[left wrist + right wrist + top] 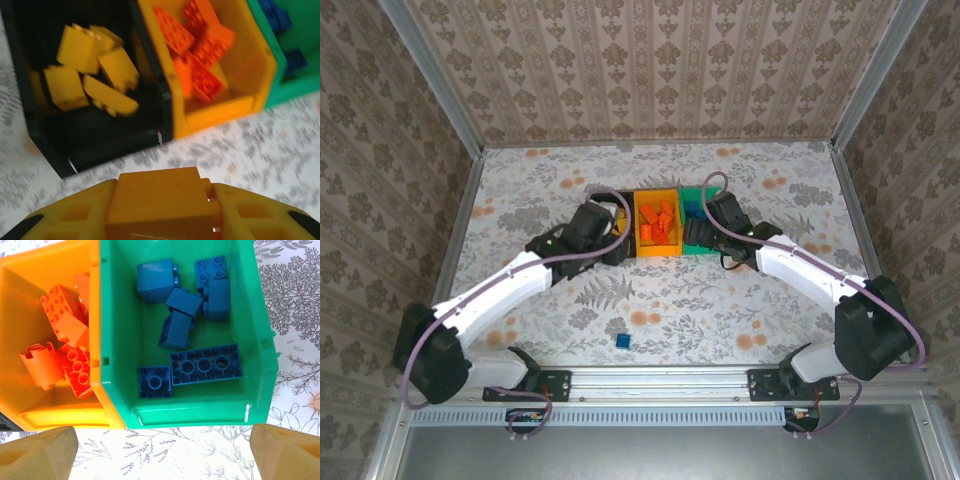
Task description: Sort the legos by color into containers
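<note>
Left wrist: left gripper [162,220] clamped on a yellow brick [157,192], near the black bin [100,147]. Right wrist: right gripper [162,455] spread wide beside the green bin [190,417]. Overhead adds a blue brick [622,341] lying on the table [720,300].

Glossy plastic containers [257,365] and smooth studded legos [205,365] (matt patterned tabletop [295,300]).
</note>
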You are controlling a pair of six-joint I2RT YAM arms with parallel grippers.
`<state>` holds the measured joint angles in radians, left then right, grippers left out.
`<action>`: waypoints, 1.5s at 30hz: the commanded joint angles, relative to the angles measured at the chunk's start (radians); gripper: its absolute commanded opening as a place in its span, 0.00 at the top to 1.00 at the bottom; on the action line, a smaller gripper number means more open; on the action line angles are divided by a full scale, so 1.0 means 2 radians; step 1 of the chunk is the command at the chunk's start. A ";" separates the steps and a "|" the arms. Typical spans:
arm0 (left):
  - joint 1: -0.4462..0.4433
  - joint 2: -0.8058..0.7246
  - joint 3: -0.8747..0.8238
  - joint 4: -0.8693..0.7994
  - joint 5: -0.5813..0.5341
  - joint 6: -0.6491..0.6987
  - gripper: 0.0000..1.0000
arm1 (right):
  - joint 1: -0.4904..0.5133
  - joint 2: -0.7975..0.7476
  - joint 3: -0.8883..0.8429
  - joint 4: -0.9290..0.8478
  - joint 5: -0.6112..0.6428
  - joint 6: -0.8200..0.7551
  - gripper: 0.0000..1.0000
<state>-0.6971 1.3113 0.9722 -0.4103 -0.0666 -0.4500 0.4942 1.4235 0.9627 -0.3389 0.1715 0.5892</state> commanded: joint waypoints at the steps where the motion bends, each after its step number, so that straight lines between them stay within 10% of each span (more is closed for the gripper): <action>1: 0.039 0.048 0.028 0.044 0.031 0.017 0.59 | 0.001 -0.012 -0.008 0.008 -0.010 0.008 0.10; 9: 0.079 0.168 0.106 0.019 0.023 0.023 0.61 | 0.024 -0.045 -0.024 -0.006 -0.013 -0.002 0.10; 16: 0.074 0.153 0.111 0.017 0.027 0.015 0.27 | 0.058 -0.061 -0.038 -0.014 -0.011 -0.010 0.09; 25: 0.058 0.016 0.052 0.025 0.026 -0.015 0.00 | 0.131 -0.053 -0.039 -0.004 -0.047 -0.053 0.08; 45: 0.095 -0.305 -0.111 -0.105 -0.067 -0.070 0.00 | 0.343 0.161 0.086 -0.045 -0.068 -0.191 0.06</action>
<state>-0.5301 0.7174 0.7578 -0.5606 -0.1776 -0.5697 1.1561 1.7092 1.0916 -0.3805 0.0368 0.2512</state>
